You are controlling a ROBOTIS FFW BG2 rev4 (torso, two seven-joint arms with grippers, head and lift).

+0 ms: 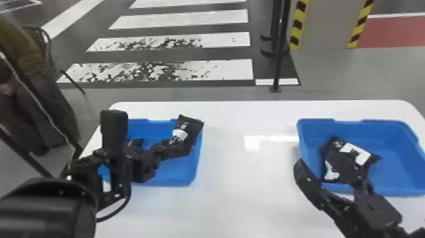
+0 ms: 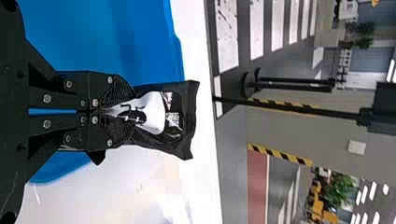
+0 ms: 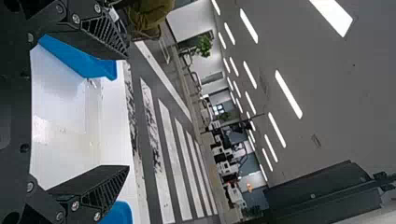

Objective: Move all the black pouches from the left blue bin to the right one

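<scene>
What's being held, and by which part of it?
The left gripper holds a black pouch by one end, the other poking out past the fingertips. The right gripper holds nothing.

The head view is brightly lit, with a hard white glare on the table (image 1: 227,202) right of centre — and darker blue shade along the right bin's (image 1: 395,171) left inner wall. Ceiling lights (image 3: 288,94) burn white in both wrist views.
</scene>
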